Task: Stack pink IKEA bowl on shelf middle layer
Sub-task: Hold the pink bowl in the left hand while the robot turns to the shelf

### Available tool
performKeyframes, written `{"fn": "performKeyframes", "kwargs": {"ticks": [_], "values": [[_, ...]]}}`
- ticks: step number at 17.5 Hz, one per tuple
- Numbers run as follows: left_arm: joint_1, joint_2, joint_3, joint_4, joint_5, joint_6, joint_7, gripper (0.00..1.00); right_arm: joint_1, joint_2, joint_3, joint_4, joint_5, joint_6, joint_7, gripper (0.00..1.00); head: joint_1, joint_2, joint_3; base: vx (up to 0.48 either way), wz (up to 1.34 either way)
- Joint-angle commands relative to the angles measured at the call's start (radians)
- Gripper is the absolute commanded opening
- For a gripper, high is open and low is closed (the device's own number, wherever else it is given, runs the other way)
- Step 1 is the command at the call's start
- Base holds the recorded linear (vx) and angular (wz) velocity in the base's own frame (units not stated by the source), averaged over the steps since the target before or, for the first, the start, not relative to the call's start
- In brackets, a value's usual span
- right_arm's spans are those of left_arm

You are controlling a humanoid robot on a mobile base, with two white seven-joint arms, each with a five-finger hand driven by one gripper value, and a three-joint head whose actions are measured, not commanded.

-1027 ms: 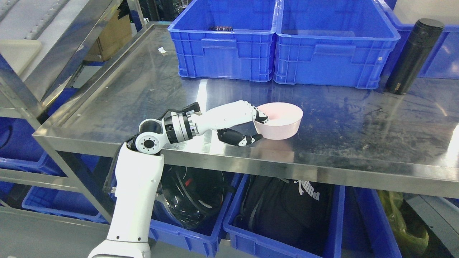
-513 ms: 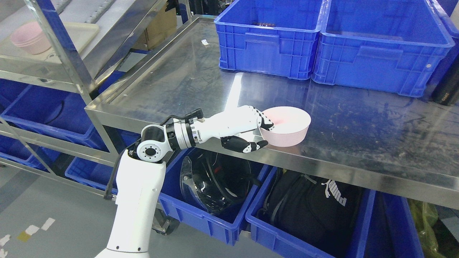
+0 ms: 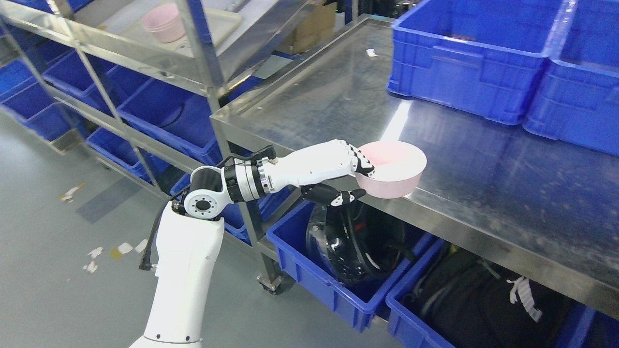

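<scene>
left hand (image 3: pixel 338 171) reaches in from the lower left on a white arm (image 3: pixel 186 270) and pinches the pink bowl (image 3: pixel 392 169). its fingers (image 3: pixel 357 158) hook over the near rim and dip inside the bowl. the thumb (image 3: pixel 338 195) sits lower, under and against the outside wall, so the rim is squeezed between fingers and thumb. the bowl sits just to the right of the hand, with its mouth up. it is at the front edge of the steel table (image 3: pixel 483 159), and part of it sticks out past that edge. i cannot tell if its bottom touches the table or is a bit above it.

two big blue bins (image 3: pixel 464 72) stand at the back of the table, well apart from the bowl. under the table are more blue bins with a black helmet (image 3: pixel 346 246) and a black bag (image 3: pixel 488 299) in them.

to the left is a metal shelf (image 3: pixel 145 53). on its tray (image 3: pixel 213 24), near the top left corner of the view, sit more pink bowls (image 3: pixel 164 21) in a small pile. they are far from the bowl in the hand. lower shelf layers hold blue bins too.
</scene>
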Motion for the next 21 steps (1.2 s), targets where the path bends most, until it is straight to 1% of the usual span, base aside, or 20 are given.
{"fn": "performKeyframes", "kwargs": {"ticks": [1, 15, 21], "values": [[0.001, 0.017, -0.008, -0.047, 0.0, -0.001, 0.001, 0.02, 0.003, -0.017, 0.0, -0.017, 0.0, 0.0, 0.0, 1.0, 0.0, 0.0, 0.0, 0.057, 0.75], [0.002, 0.017, -0.014, -0.059, -0.003, -0.001, 0.001, 0.02, 0.004, -0.017, 0.0, -0.017, 0.0, 0.0, 0.0, 1.0, 0.0, 0.0, 0.0, 0.088, 1.03], [0.002, 0.017, -0.014, -0.064, -0.004, -0.001, 0.001, 0.02, 0.003, -0.017, 0.0, -0.017, 0.0, 0.0, 0.0, 1.0, 0.0, 0.0, 0.0, 0.214, 0.57]]}}
